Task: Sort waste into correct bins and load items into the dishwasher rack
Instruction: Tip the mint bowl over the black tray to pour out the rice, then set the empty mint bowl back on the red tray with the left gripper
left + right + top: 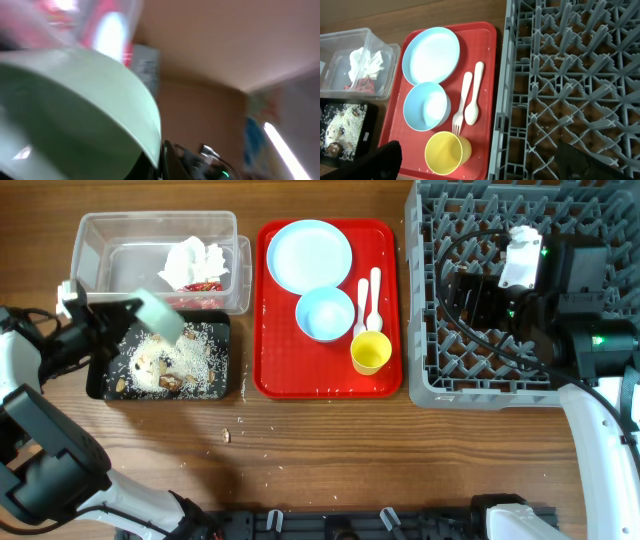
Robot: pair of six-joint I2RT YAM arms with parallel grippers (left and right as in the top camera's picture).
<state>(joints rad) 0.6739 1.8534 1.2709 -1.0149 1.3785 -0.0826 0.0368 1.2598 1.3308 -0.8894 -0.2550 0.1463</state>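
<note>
Overhead, the light is bright and even, with short soft shadows and mild glare on the clear tub (105,240). The left wrist view is badly smeared: the pale green bowl (75,110) is blurred, and a bright streak (282,145) is perhaps a lamp. The right wrist view is sharp and evenly lit across the rack (570,75).

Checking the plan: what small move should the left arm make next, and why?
Probably level the pale green bowl and lift it away from the black tray. The left jaws hold it tilted over the tray, where rice and brown scraps already lie, and the blurred wrist view shows no food inside.
</note>
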